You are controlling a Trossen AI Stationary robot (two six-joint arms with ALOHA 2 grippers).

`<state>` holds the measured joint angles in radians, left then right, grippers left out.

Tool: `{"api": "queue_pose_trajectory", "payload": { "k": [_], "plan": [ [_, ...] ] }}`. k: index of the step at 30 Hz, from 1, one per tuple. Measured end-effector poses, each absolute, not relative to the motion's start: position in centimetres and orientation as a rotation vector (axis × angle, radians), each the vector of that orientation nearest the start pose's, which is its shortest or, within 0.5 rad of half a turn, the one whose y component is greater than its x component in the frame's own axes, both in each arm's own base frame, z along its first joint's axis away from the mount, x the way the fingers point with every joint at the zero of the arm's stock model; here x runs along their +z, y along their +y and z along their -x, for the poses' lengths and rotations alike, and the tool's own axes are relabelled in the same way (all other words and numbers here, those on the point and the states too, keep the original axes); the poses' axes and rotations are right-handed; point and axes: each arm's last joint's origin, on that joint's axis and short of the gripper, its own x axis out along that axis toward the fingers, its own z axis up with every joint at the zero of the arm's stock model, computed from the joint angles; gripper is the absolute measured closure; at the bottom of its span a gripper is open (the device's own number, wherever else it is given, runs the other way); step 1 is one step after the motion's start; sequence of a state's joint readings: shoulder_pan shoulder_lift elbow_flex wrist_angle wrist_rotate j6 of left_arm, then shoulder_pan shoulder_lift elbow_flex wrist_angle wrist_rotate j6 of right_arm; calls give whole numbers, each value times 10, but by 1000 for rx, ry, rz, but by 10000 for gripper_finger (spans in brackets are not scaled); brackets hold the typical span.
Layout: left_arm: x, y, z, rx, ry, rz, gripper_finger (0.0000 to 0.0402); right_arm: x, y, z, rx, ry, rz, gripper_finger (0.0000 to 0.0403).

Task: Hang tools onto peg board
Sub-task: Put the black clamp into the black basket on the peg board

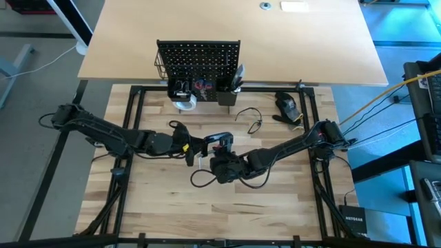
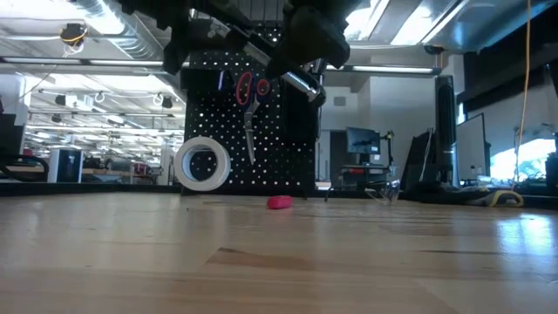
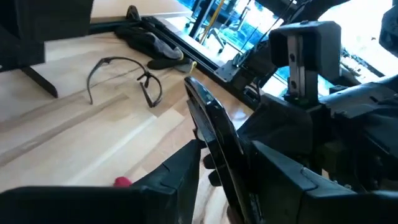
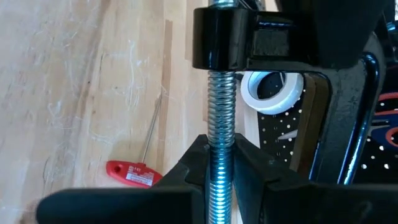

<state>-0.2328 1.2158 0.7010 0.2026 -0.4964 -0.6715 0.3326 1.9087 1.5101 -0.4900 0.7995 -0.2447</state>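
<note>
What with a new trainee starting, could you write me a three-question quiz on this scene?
1. True or false: the scissors lie flat on the table.
2. What is the right gripper closed on? A) the tape roll B) the C-clamp's threaded screw C) the safety glasses
3. Fill in: the small tool lying loose on the table has a ___ handle.

Key:
1. False; they hang on the peg board.
2. B.
3. Red.
</note>
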Motion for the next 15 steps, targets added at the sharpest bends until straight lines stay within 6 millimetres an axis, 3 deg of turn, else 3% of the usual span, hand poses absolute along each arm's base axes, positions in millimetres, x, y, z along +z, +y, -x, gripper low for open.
{"api": "queue_pose_trajectory", "payload": {
  "k": [10, 15],
  "plan": [
    [243, -48, -270, 300, 206, 548, 273, 246, 113, -399, -333, 801, 708, 357],
    [244, -48, -270, 303, 200, 508, 318, 246, 113, -399, -334, 802, 706, 345]
  ]
}}
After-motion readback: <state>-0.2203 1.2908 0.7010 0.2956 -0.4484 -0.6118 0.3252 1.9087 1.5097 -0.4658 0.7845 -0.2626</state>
